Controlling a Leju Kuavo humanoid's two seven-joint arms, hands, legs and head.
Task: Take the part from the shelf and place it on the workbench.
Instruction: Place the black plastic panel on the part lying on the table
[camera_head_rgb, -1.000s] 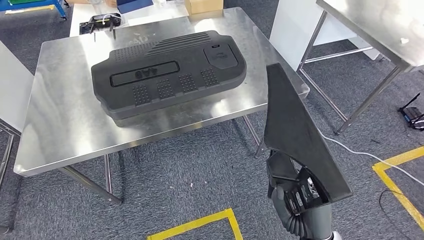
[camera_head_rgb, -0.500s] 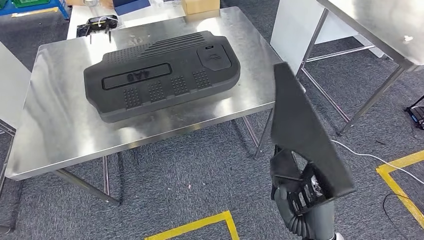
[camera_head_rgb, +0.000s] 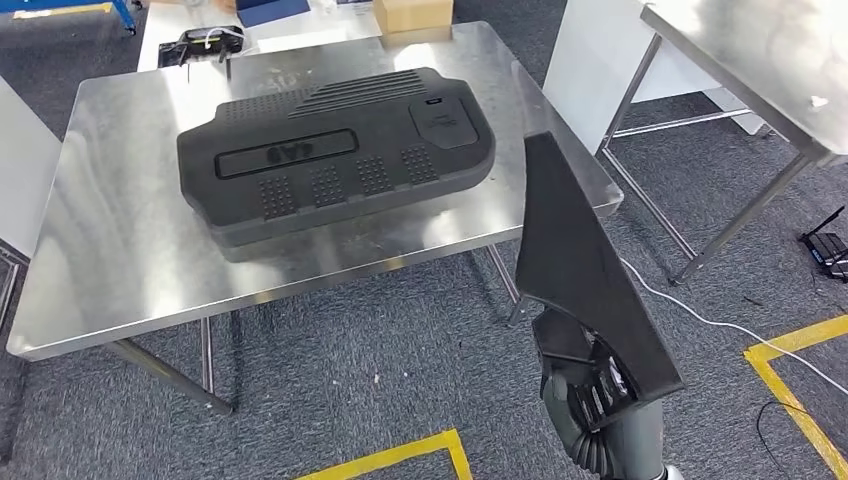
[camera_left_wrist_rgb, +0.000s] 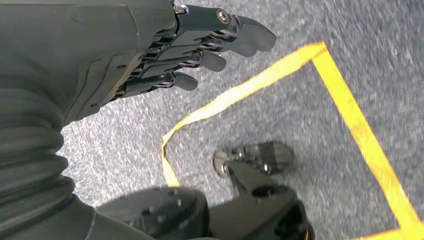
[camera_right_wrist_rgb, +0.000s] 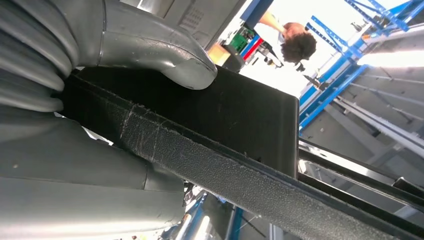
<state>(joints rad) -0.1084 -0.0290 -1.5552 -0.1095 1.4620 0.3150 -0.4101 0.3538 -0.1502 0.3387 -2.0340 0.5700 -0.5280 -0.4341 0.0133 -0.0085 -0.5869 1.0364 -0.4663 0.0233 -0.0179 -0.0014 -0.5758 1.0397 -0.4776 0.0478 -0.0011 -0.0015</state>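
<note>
Nearest the robot, its right hand (camera_head_rgb: 590, 400) clamps the lower end of a flat black panel (camera_head_rgb: 580, 270), the thumb (camera_right_wrist_rgb: 165, 55) pressed down on one face and the rest of the hand under the other, so the part stands nearly on end with its narrow tip raised toward the workbench (camera_head_rgb: 120, 270). Carried upright like this, it likely stays clear of the robot's own legs on the way over. The left hand (camera_left_wrist_rgb: 200, 45) hangs low over the grey carpet (camera_left_wrist_rgb: 300, 90) with nothing in it, its fingers loosely apart above a strip of yellow floor tape (camera_left_wrist_rgb: 250, 85). The panel sits off the near right corner of the workbench, its tip level with the steel edge but not yet over the top. A large black moulded cover (camera_head_rgb: 335, 150) takes up the middle of the workbench, leaving bare steel along the near edge and the left side, which looks like the easiest room for setting the part down. To the right of the workbench, a white cable (camera_head_rgb: 700, 310) trails across the carpet beside the legs of a second steel table (camera_head_rgb: 740, 60). Beyond the workbench's far edge lie a cardboard box (camera_head_rgb: 410, 18) and a dark tool (camera_head_rgb: 205, 40).
</note>
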